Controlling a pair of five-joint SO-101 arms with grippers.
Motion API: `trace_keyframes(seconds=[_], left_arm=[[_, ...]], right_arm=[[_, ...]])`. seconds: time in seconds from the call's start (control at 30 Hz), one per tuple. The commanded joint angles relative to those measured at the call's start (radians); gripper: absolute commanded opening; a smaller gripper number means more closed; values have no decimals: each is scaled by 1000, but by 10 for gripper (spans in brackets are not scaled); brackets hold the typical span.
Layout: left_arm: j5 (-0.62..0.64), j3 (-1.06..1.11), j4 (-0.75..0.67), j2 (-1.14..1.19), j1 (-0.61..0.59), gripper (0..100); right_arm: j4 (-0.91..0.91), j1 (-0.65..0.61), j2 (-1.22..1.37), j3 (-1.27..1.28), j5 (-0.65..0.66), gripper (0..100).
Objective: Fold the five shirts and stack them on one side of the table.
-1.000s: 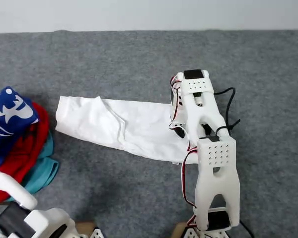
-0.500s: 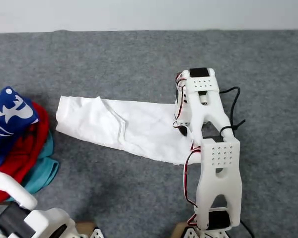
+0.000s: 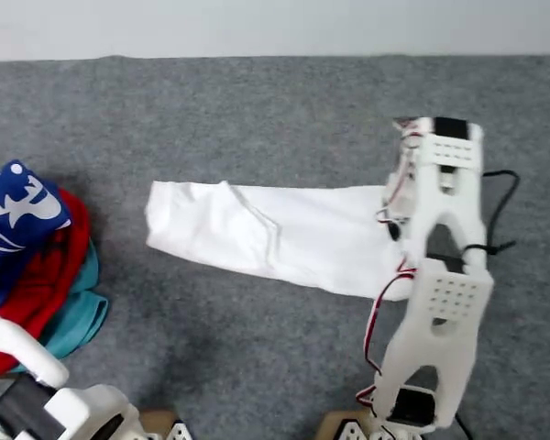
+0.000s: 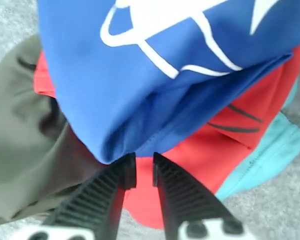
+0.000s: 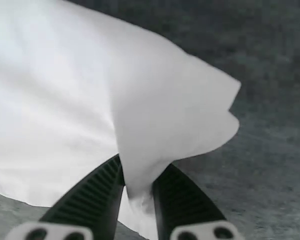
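A white shirt [image 3: 275, 238] lies folded into a long strip across the middle of the grey table. My right gripper [image 5: 138, 187] is shut on the white shirt's [image 5: 90, 100] right end, pinching a fold of cloth; in the high view that arm [image 3: 440, 229] stands over the strip's right end. At the left edge a stack of shirts holds a blue one [image 3: 14, 215] on top, a red one [image 3: 46, 275] and a teal one [image 3: 78, 312] below. My left gripper [image 4: 144, 170] hangs slightly open just above the blue shirt [image 4: 155, 75] and red shirt [image 4: 205, 165], holding nothing.
An olive-brown shirt [image 4: 25, 140] lies beside the stack in the left wrist view. The grey felt table [image 3: 257, 110] has free room behind and in front of the white strip. The left arm's base [image 3: 37, 385] sits at the near left corner.
The right arm has moved to the right, dragging the white shirt with it; the strip's left end has slid away from the stack. The left arm has stayed put.
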Motion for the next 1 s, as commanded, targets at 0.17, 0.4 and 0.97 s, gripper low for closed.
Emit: trace_keyframes(seconds=[0.17, 0.4, 0.97], left_arm=[[8, 38, -18, -35, 6, 70], [8, 38, -18, -37, 5, 70], [8, 108, -84, -43, -2, 70]], right_arm=[[42, 28, -111, -5, 72, 10], [42, -271, -176, -8, 63, 10], [38, -696, 22, -473, 35, 10]])
